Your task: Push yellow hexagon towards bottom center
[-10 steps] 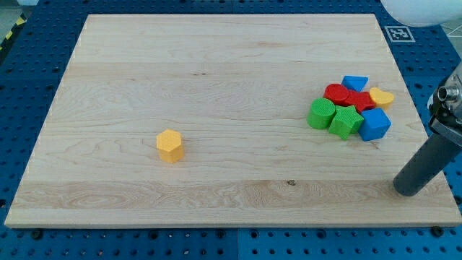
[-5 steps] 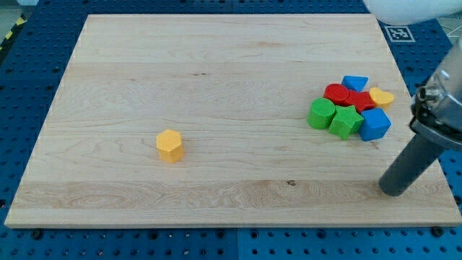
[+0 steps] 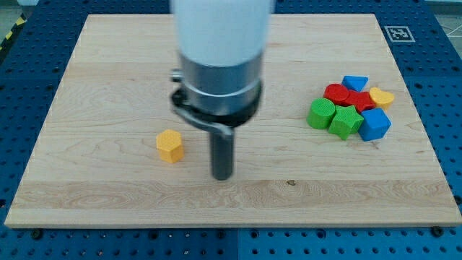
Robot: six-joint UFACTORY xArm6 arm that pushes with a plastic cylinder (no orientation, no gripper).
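Observation:
The yellow hexagon [image 3: 170,145] sits on the wooden board [image 3: 108,79], left of centre and toward the view's bottom. My tip [image 3: 222,176] rests on the board to the right of the hexagon and slightly lower, about a block and a half's width away, not touching it. The arm's blurred body rises above the tip toward the view's top.
A cluster of blocks lies at the view's right: a green cylinder [image 3: 321,113], a green block [image 3: 346,122], a blue block [image 3: 375,124], two red blocks [image 3: 336,93], a blue block [image 3: 355,83] and a yellow heart [image 3: 381,97]. Blue pegboard surrounds the board.
My tip has swept fast from the view's bottom right, near the board's right edge, leftward to just right of the yellow hexagon. No block has moved.

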